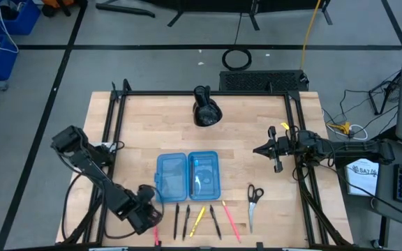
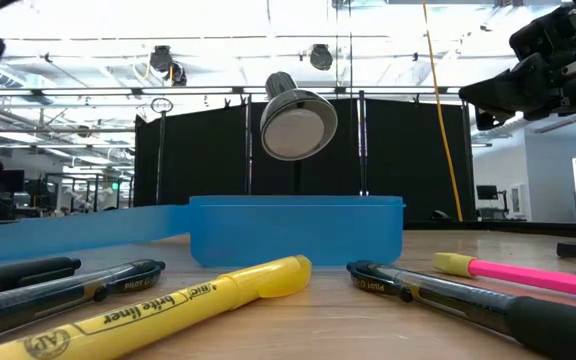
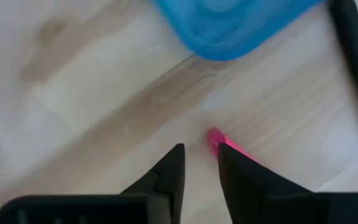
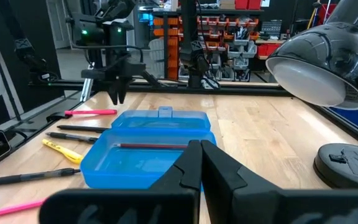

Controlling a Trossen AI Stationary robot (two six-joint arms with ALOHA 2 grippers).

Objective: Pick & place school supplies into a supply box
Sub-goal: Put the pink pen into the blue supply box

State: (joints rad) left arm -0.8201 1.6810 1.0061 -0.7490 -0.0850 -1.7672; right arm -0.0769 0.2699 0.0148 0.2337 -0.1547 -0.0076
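The supply box (image 1: pixel 187 176) lies open near the table's middle, both light-blue halves flat on the wood; a dark pencil (image 4: pixel 149 146) lies in one half. In front of it several pens, a yellow highlighter (image 1: pixel 198 222) and a pink pen (image 1: pixel 230 223) lie in a row. The scissors (image 1: pixel 254 202) lie to their right. My left gripper (image 3: pixel 199 163) points down, open, over the end of another pink pen (image 3: pixel 216 139) at the row's left; that end shows beside one finger, not between the two. My right gripper (image 4: pixel 199 155) hangs shut at the table's right.
A black desk lamp (image 1: pixel 206 111) stands at the far middle of the table, its head (image 4: pixel 319 59) over the wood behind the box. A black frame runs along the table's left and right sides. Dark blue bins (image 1: pixel 5 21) stand on the floor.
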